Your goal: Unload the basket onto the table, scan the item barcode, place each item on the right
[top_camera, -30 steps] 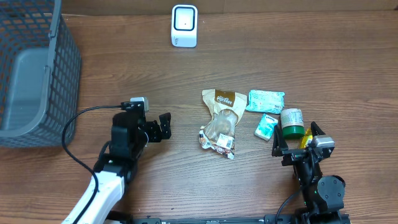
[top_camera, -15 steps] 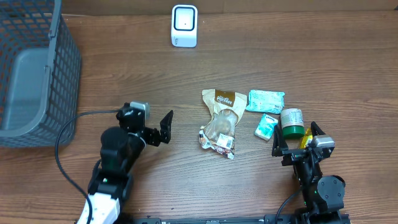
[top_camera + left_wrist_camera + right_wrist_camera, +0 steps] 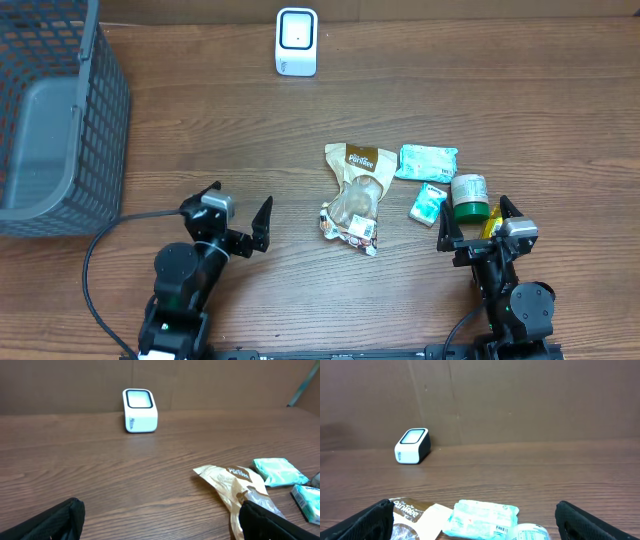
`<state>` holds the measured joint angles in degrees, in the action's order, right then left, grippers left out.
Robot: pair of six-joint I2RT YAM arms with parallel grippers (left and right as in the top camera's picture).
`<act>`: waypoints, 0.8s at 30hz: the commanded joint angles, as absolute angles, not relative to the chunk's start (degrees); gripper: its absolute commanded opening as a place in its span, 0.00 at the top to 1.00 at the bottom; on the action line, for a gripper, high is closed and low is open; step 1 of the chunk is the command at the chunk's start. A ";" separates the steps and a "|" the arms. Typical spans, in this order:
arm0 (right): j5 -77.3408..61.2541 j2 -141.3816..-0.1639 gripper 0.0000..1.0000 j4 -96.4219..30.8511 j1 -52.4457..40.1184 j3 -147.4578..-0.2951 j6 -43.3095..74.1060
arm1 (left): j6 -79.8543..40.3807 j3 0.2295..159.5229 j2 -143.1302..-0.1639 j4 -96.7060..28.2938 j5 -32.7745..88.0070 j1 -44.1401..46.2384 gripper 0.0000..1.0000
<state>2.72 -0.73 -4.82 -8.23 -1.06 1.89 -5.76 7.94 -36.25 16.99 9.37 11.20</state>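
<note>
Snack bag point(image 3: 355, 195) lies flat on the worktop point(image 3: 480, 90) between the two sets of fingers, touching neither: off to the right of the left fingers point(image 3: 260, 224), and ahead and left of the right fingers point(image 3: 446, 236). Both sets are spread wide and hold nothing. The bag's long axis runs away from the fingers toward the scanner point(image 3: 297, 42), slightly tilted. Its brown printed end is the far one and its clear end with a white label is the near one. Can't read a barcode on it from the overhead view. The scanner is well beyond both sets of fingers at the far edge, upright, with its window facing them in both wrist views. Counts: one snack bag, one scanner, one teal packet point(image 3: 428, 160), one small teal box point(image 3: 428, 203), one green-lidded jar point(image 3: 468, 196), one yellow item point(image 3: 490, 226) and one grey basket point(image 3: 100, 110). The packet is just right of the bag's far end and the small box just right of its middle. The jar sits just ahead of the right fingers. The yellow item is in the gap between the right fingers, mostly hidden, so I can't tell what it is. The basket is far left of the left fingers, well apart from everything else.
</note>
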 commanded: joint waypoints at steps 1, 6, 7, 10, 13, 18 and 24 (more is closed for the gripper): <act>2.24 -0.16 0.00 -4.62 -7.86 -0.45 1.63 | -4.67 4.45 -30.94 16.93 7.92 11.16 0.00; 2.24 -0.16 0.00 -4.62 -7.86 -0.45 1.65 | -4.71 1.50 -27.16 16.95 7.94 11.16 0.01; 2.24 -0.16 0.00 -4.62 -7.86 -0.45 1.65 | -4.71 0.89 -26.13 16.91 7.94 11.18 0.01; 2.24 -0.16 0.00 -4.62 -7.86 -0.45 1.63 | -4.69 0.27 -23.00 15.70 7.92 11.16 0.00; 2.24 -0.16 0.00 -4.62 -7.86 -0.45 1.65 | -4.64 0.27 -18.48 13.06 6.96 11.16 0.00; 2.24 -0.16 0.00 -4.62 -7.86 -0.45 1.65 | -4.67 0.27 -11.49 6.20 4.93 11.16 0.00; 2.24 -0.16 0.00 -4.62 -7.86 -0.45 1.65 | -4.64 0.27 -5.91 -1.74 3.66 11.16 0.00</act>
